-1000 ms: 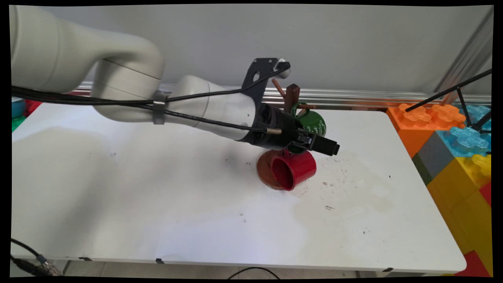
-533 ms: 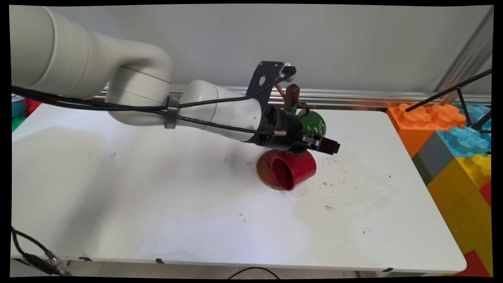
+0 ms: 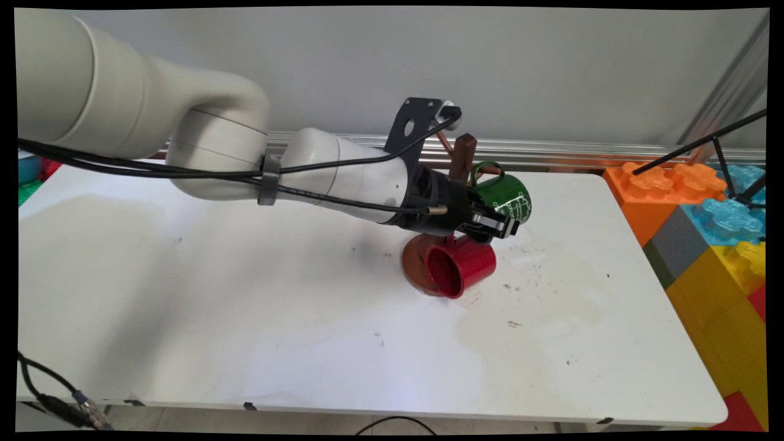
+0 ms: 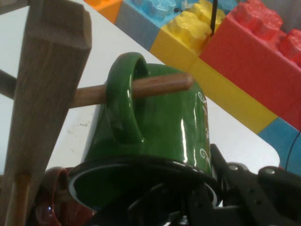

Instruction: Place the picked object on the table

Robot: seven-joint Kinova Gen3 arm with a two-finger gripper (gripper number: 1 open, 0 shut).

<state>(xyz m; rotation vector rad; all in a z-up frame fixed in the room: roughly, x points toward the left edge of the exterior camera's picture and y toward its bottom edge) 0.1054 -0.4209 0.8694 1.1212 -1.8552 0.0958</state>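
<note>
A brown wooden mug tree (image 3: 463, 156) stands on a round base (image 3: 413, 263) at the table's far middle. A green mug (image 3: 508, 196) hangs by its handle on a peg (image 4: 155, 87), tipped out to the right. My gripper (image 3: 499, 225) is shut on the green mug's lower rim; in the hand view one finger (image 4: 225, 176) lies against the outside wall of the green mug (image 4: 160, 122) and the other is hidden inside. A red mug (image 3: 462, 266) hangs low on the tree, its mouth facing the camera, just below my gripper (image 4: 197, 197).
Large orange, blue, yellow, grey and red toy blocks (image 3: 704, 220) are stacked past the table's right edge. A black tripod rod (image 3: 698, 144) slants above them. The white table (image 3: 245, 294) has dark scuffs to the right of the tree.
The gripper has moved forward and down a little and closed on the green mug's rim. The mug has swung up and to the right on its peg, and the tree has tilted slightly.
</note>
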